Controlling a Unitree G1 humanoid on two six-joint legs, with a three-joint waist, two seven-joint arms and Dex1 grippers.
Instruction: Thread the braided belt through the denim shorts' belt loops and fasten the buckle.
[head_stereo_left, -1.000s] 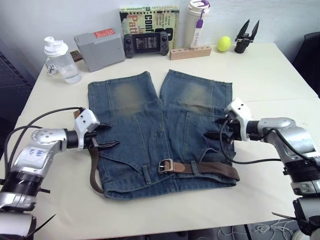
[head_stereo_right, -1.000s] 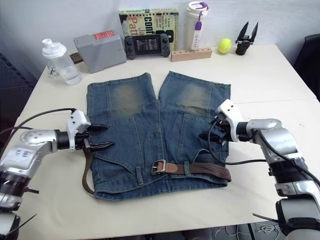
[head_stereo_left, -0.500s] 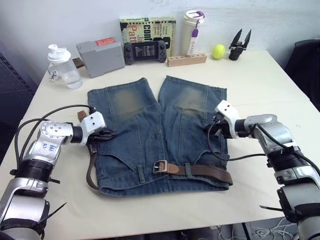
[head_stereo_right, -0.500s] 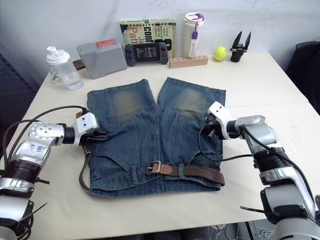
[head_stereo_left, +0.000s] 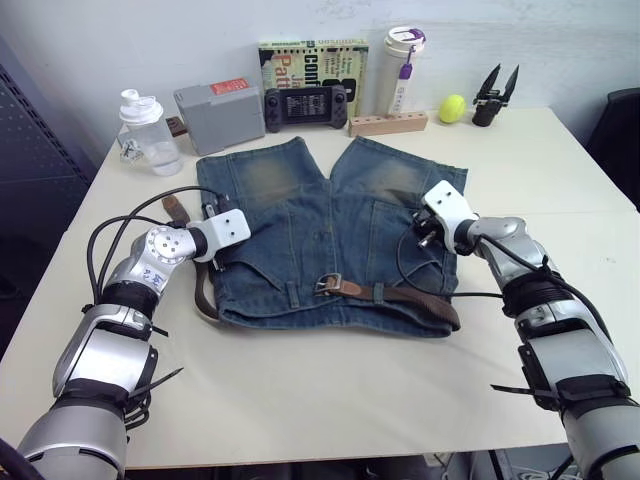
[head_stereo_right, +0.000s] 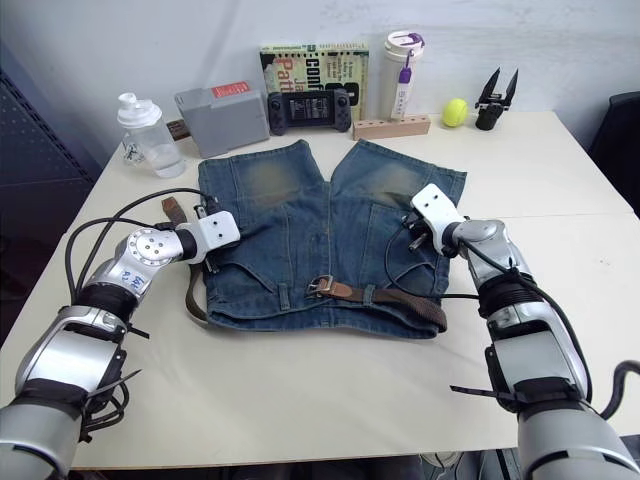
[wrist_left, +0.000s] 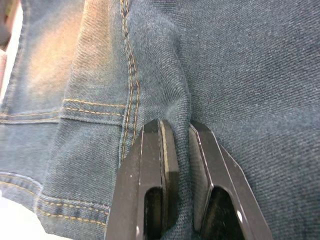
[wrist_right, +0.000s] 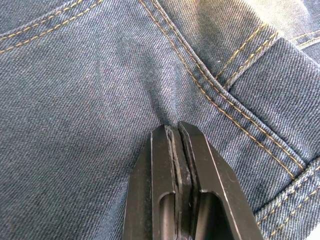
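Shorts: the denim shorts lie flat mid-table, waistband nearest the robot. The braided belt runs along that waistband, the buckle near its centre. Left gripper pinches a denim fold at the shorts' left edge; right gripper is clamped tight on fabric near the right pocket seam.

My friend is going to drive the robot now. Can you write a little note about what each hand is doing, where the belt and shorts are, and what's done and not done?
Left gripper: pinching a fold of the denim shorts on their left side.
Right gripper: shut on the denim on their right side.
Shorts lie flat on the table, waistband toward the robot.
Braided belt runs along the waistband's right half; its other part hangs in a loop off the shorts' left edge.
Buckle sits mid-waistband, unfastened.
Left: finish threading the belt loops, then fasten the buckle.
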